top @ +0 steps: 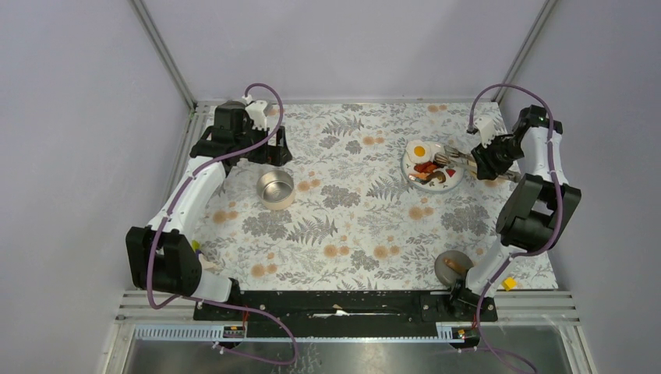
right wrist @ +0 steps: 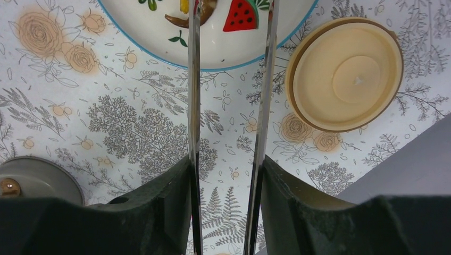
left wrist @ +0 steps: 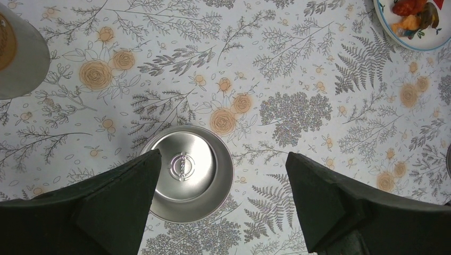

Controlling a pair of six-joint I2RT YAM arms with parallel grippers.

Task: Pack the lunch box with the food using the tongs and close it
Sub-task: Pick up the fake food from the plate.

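Right wrist view: right fingers [right wrist: 159, 212] are clamped on the tongs [right wrist: 194, 106], whose two arms run straight ahead from between them, held apart, out over the plate [right wrist: 228, 53]. Food [right wrist: 242, 16] lies on the plate beside the arms; a cream lid [right wrist: 345, 74] sits ahead to the right. Left fingers [left wrist: 106, 212] stand wide apart, the steel lunch box [left wrist: 213, 196] between them on the tabletop [left wrist: 319, 53]

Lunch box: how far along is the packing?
Done: the tongs are clamped in the right pincer. In hand: their tips reach over the plate toward the food. To do: all packing; the lunch box sits empty under the open left pincer, the lid lying apart.
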